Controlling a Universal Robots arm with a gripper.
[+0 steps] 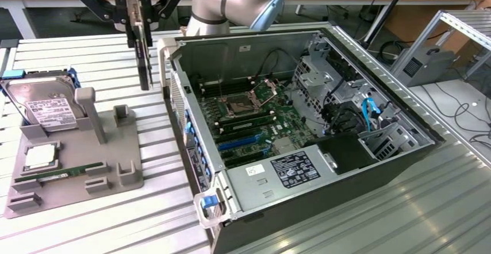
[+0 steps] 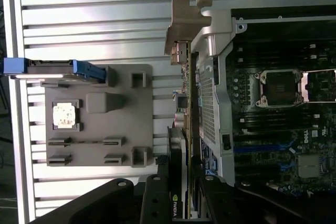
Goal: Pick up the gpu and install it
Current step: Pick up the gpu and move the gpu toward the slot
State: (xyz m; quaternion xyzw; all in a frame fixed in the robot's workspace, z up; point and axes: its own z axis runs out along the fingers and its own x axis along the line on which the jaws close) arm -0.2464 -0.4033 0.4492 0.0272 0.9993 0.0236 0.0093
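GPU (image 1: pixel 144 64) hangs upright, clamped in the hand (image 1: pixel 140 17); open computer case (image 1: pixel 230 42) at three o'clock, hard drive (image 1: pixel 48 107) at eight o'clock.

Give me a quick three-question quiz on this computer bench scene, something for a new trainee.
1. True or false: the gpu is already seated inside the computer case.
2. Multiple choice: what stands upright in the grey holder? A) a hard drive B) a fan C) a power supply
3. Fill in: the gripper is shut on the ____.

Key
1. False. It hangs on edge from the gripper, outside the case wall, between the holder and the case.
2. A, the hard drive.
3. gpu
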